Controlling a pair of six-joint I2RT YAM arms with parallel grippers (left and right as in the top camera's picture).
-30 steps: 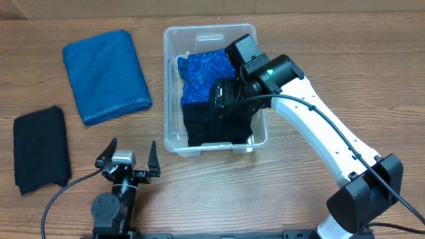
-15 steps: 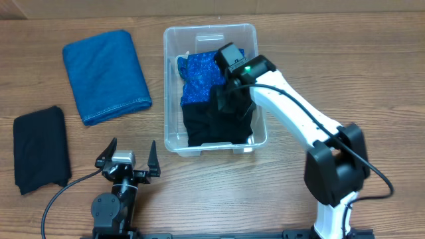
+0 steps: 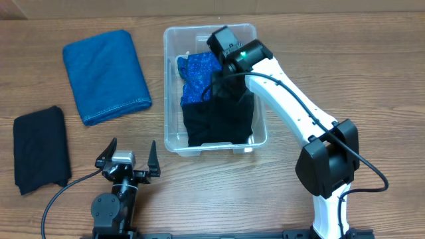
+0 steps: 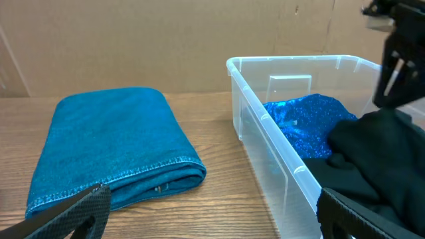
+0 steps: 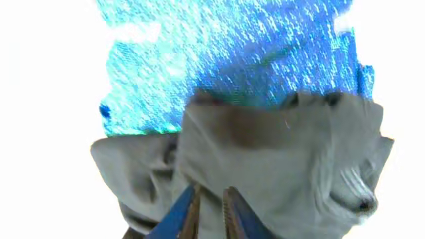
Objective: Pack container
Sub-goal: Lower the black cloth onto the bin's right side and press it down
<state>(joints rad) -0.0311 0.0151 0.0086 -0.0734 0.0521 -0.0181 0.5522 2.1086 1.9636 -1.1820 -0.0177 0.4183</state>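
The clear container stands at the table's middle, also seen in the left wrist view. Inside lie a sparkly blue cloth at the back and a black cloth in front. My right gripper reaches down into the container, shut on a bunched fold of the black cloth, which shows pale and washed out in the right wrist view. My left gripper rests near the table's front edge, open, holding nothing.
A folded blue denim garment lies left of the container. A folded black cloth lies at the far left. A cardboard wall stands behind the table.
My right gripper moved left and back over the container, and its jaws went from open to pinched on the black cloth, whose back edge now bunches upward. The left arm stayed still.
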